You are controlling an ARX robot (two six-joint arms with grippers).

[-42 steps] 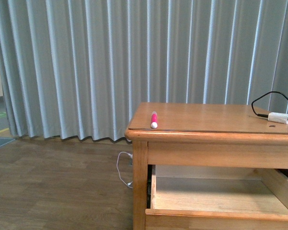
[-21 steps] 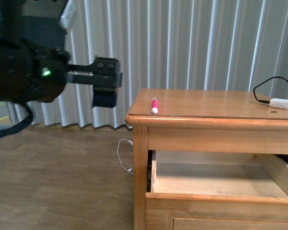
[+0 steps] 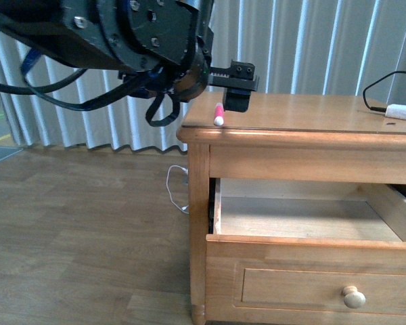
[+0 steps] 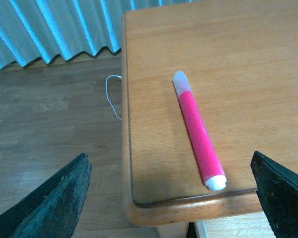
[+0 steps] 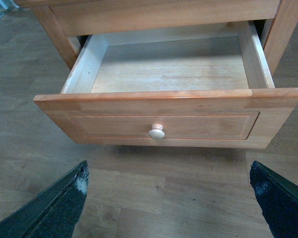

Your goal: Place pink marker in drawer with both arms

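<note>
The pink marker (image 3: 218, 114) lies on the cabinet top near its front left corner, white end toward the front edge; it also shows in the left wrist view (image 4: 198, 131). My left gripper (image 3: 238, 87) hangs open just above and beside the marker; in the left wrist view the gripper (image 4: 171, 198) has its fingers (image 4: 59, 201) spread wide on either side of the corner, touching nothing. The drawer (image 3: 311, 274) stands pulled out and empty, with its round knob (image 5: 157, 132). My right gripper (image 5: 169, 208) is open, over the floor in front of the drawer (image 5: 169, 119).
A white plug-like box (image 3: 400, 112) with a black cable sits at the cabinet top's back right. A thin white cord (image 3: 176, 189) lies on the wood floor left of the cabinet. Grey curtains (image 3: 311, 40) hang behind.
My left arm has swung in from the left until its gripper is over the marker. The view has shifted, so the drawer front and knob show now.
</note>
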